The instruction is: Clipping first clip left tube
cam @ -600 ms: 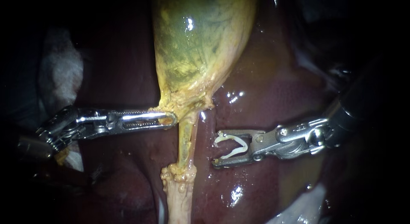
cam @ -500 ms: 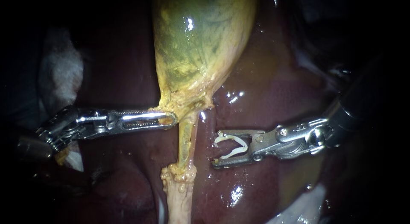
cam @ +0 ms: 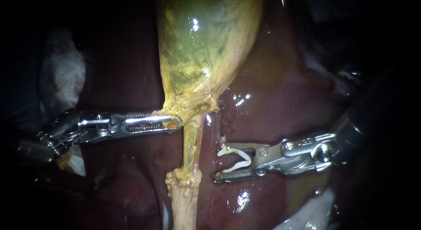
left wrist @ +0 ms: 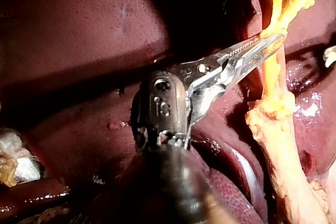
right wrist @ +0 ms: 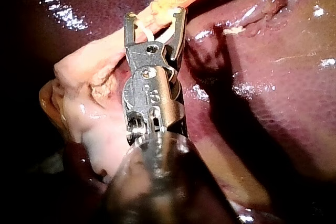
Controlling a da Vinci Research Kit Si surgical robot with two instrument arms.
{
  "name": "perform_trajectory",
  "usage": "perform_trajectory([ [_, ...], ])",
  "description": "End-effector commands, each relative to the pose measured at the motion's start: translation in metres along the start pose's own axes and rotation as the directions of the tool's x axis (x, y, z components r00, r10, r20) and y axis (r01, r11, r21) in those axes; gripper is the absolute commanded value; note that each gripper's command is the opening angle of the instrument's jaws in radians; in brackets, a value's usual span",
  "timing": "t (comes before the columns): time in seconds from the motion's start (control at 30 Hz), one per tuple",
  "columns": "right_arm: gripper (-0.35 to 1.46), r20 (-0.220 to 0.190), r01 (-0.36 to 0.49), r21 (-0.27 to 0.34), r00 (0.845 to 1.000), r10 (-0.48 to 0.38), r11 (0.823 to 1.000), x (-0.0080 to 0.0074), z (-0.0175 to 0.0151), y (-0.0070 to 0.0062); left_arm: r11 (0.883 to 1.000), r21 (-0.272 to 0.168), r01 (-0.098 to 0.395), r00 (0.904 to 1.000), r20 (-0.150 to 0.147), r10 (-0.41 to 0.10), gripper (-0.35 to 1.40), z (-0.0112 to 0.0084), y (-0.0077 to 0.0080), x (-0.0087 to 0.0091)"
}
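Pale stalk (cam: 184,206): nearest the endoscope. Thick cream tissue, capped by a knobbly fatty collar (cam: 184,177) where the tube starts.
Right instrument (cam: 216,164): comes in from the right, low over the liver. The jaws stand wide apart and cradle a white clip (cam: 239,157), one leg against each jaw, mouth facing the tube.
Clip: open and unfired, seated in the jaws only. None on the tube yet.
Tube (cam: 191,146): thin and yellow-green, running from the collar up to the gallbladder neck. Two tubes show side by side, and this is the left one. It lies just beside the right jaw tips with a strip of liver between, not inside the clip. In the right wrist view it crosses at the jaw mouth, and depth there is unclear.
Left instrument (cam: 177,123): comes in from the left, jaws clamped on fatty tissue at the gallbladder neck, just above the tube.
Gallbladder (cam: 201,50): green-yellow and glistening, beyond the neck.
Liver (cam: 280,94): dark red and wet, under everything.
Gauze (cam: 61,76): white, far left, well apart.
Step (judged): final approach, clip not yet around the tube.
Risk, partial bite: closing before the tube sits deep in the mouth would catch only part of its width.
Risk, liver snag: the lower jaw rides close to the liver, so advancing flat could scrape or pinch it.
Risk, wrong level: drifting toward the collar would take in fat, leaving a loose clip.
Risk, lost tension: if the left hold slips, the tube slackens and rolls off the jaw tips.
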Motion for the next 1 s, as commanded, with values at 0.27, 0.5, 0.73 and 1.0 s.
perform_trajectory([
  [0.27,0.60,-0.005,-0.023,-0.015,1.000,0.023,1.000,0.0014,0.0028,0.0000,1.000,-0.020,0.011,0.9999,-0.006,-0.011,-0.35,-0.0003,0.0017,0.0023],
  [0.5,0.60,-0.006,-0.021,-0.021,1.000,0.021,1.000,0.0011,0.0035,0.0008,0.999,-0.033,0.023,0.9997,-0.005,-0.023,-0.35,-0.0013,0.0028,0.0049],
  [0.73,0.59,-0.008,-0.018,-0.028,1.000,0.017,0.999,0.0005,0.0042,0.0022,0.999,-0.035,0.020,0.9998,-0.007,-0.020,-0.35,-0.0011,0.0041,0.0060],
  [1.0,0.59,-0.010,-0.032,-0.036,0.999,0.032,0.999,0.0010,0.0056,0.0024,0.999,-0.036,0.015,0.9999,-0.008,-0.015,-0.35,-0.0010,0.0042,0.0060],
])
